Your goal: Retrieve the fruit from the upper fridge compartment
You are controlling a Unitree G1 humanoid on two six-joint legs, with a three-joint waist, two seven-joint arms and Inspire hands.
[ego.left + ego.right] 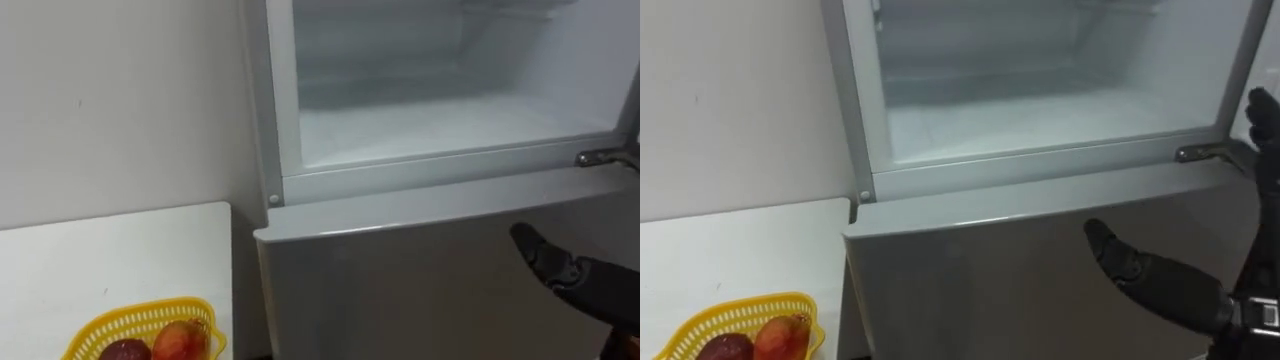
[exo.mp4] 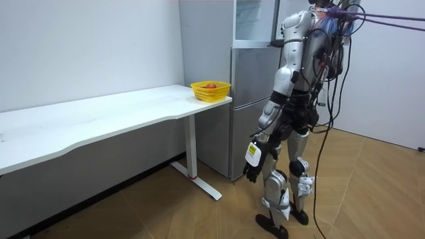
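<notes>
Upper fridge compartment (image 1: pixel 450 125) is open straight ahead of you, above the shut lower door (image 1: pixel 400 290). The compartment floor on show is plain frosted white. I can't tell what you're meant to fetch, or where it sits. My guess is a higher shelf, cut off by the frame.

Right hand (image 1: pixel 1160 280) is low on the right, just in front of the lower door. It's spread and holds nothing, thumb pointing left, fingers up along the right edge near the hinge bracket (image 1: pixel 600 157). Left hand (image 2: pixel 251 171) hangs by the thigh in the room view, and I can't tell its state from there.

You're standing close to the fridge, with the white table (image 1: pixel 110 260) on your left. On it, near you, is a yellow basket (image 1: pixel 150 312) with an orange-red fruit (image 1: pixel 180 340) and a dark fruit (image 1: pixel 125 350).

Handling is a judgement only. If the item is fruit like those two, expect it to be light, round, firm and easy to bruise. It would also be cold and maybe damp, so slippery. Wrap it round the widest part, thumb opposite the fingers, with a gentle squeeze. Raise the right hand over the compartment's front rim first and keep clear of the hinge bracket.
</notes>
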